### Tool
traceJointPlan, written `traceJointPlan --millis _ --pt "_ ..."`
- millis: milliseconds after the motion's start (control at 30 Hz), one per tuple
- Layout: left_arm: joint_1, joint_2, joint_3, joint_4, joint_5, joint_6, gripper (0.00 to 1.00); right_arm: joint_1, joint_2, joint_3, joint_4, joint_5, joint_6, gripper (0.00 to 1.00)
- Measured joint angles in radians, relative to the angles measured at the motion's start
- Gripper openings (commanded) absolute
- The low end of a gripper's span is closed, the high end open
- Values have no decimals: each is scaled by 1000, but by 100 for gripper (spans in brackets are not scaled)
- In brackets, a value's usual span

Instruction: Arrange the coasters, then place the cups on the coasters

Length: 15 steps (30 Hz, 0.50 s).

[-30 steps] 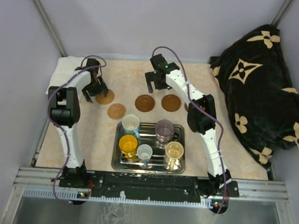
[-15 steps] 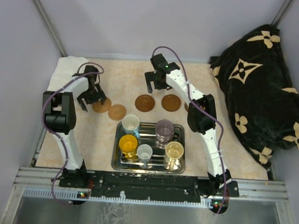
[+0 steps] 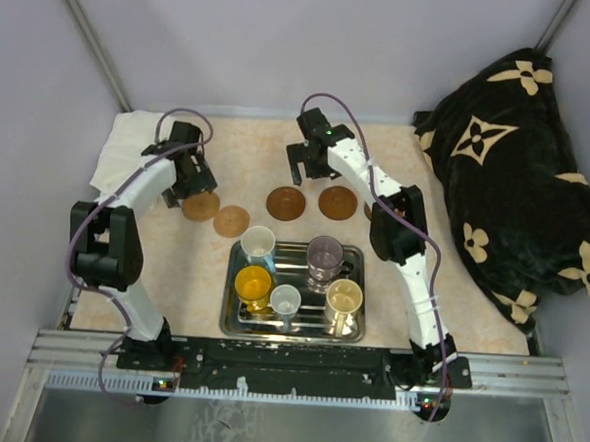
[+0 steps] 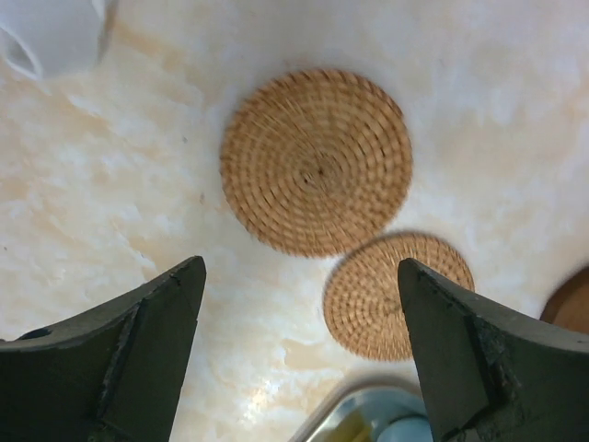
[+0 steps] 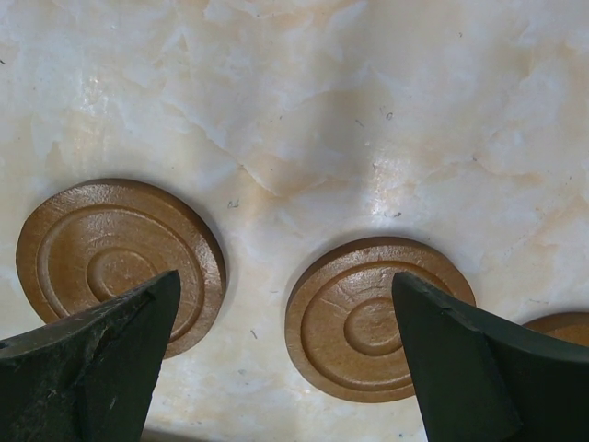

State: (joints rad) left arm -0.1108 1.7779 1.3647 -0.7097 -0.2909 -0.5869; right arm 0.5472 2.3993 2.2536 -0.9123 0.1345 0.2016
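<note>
1. We count five coasters in a row on the counter, the rightmost mostly hidden, and five cups in the steel tray nearer us.
2. Both arms reach far; the left end effector and right end effector hover spread above coasters.
3. The two left coasters look woven, the others ringed brown.

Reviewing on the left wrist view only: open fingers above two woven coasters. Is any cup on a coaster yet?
Observer: No. The top view shows all five cups at the steel tray, none on a coaster.
Operator: What is the right gripper doing?
Observer: It hangs open above two ringed wooden coasters lying apart.
Operator: Any more coasters?
Observer: A fifth coaster shows at the right wrist view's edge.
</note>
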Motion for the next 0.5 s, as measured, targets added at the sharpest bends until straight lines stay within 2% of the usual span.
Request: traceJointPlan --millis 133,233,333,500 --pt "-64 -29 -34 -10 4 9 63 0 0 0 0 0 0 99" --pt "-96 -20 -61 -31 8 19 54 0 0 0 0 -1 0 98" --pt "-104 1 -65 -41 19 34 51 0 0 0 0 -1 1 92" --pt "-120 38 -61 -39 56 90 52 0 0 0 0 -2 0 70"
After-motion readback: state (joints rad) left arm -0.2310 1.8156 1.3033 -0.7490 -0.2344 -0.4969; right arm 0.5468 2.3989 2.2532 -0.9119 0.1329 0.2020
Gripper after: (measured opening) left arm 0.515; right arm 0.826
